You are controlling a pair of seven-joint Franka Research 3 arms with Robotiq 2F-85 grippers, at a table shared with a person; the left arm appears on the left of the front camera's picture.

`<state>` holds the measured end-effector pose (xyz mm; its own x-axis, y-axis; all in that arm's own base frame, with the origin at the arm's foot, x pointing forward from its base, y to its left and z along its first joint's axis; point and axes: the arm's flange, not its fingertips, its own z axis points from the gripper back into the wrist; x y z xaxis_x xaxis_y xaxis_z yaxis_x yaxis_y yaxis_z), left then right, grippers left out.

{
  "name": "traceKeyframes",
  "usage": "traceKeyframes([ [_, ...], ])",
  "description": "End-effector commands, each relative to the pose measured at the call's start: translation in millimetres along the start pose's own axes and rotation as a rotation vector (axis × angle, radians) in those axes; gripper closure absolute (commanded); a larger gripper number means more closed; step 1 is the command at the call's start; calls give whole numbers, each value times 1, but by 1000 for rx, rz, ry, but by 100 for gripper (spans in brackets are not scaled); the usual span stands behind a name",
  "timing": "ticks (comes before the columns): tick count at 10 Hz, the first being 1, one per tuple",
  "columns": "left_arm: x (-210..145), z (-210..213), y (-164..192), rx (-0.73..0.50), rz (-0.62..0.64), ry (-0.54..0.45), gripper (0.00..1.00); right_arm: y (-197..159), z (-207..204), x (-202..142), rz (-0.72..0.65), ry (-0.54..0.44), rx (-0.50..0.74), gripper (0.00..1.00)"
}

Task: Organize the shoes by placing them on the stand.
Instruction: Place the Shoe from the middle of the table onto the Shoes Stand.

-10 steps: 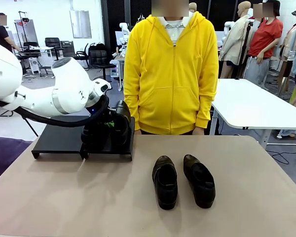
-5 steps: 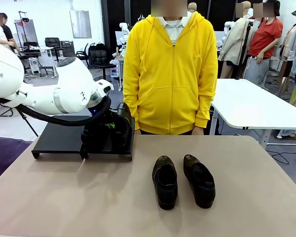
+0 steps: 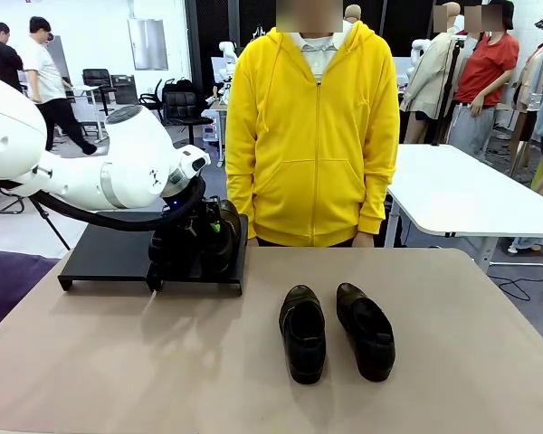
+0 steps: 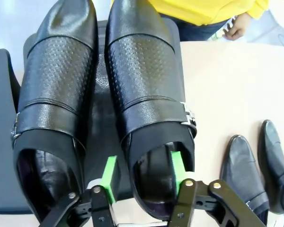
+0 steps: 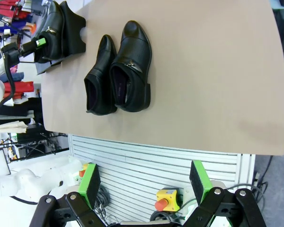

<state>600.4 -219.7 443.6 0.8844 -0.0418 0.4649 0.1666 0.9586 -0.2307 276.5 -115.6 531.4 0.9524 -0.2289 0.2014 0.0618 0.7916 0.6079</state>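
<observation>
Two black shoes stand side by side on the black stand, toes toward the person. My left gripper is at the heel of the right-hand one. It is open: one green pad sits inside the shoe's mouth and the other outside its left wall, with slack between them. In the front view that gripper is over the stand's right end. Two more shoes lie on the tan table, right of centre. My right gripper hangs open high above the table's near edge, holding nothing.
A person in a yellow hoodie stands at the far edge, just behind the stand's right end, hands down. The tan table is bare at the front left. A white table stands to the back right.
My left gripper's jaws have spread apart and let go of the shoe, which now rests on the stand. The arm has barely shifted. The right arm is still.
</observation>
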Motion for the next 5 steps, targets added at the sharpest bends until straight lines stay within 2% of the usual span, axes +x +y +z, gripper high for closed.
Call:
traceKeyframes([
  [1, -1, 13, -4, -5, -9, -27, 0, 2, 3, 2, 9, 0, 14, 0],
  [4, -10, 56, -20, -46, -47, -14, 0, 2, 3, 2, 9, 0, 14, 0],
  [5, -18, 78, -25, -37, -42, 55, 0, 2, 3, 2, 9, 0, 14, 0],
])
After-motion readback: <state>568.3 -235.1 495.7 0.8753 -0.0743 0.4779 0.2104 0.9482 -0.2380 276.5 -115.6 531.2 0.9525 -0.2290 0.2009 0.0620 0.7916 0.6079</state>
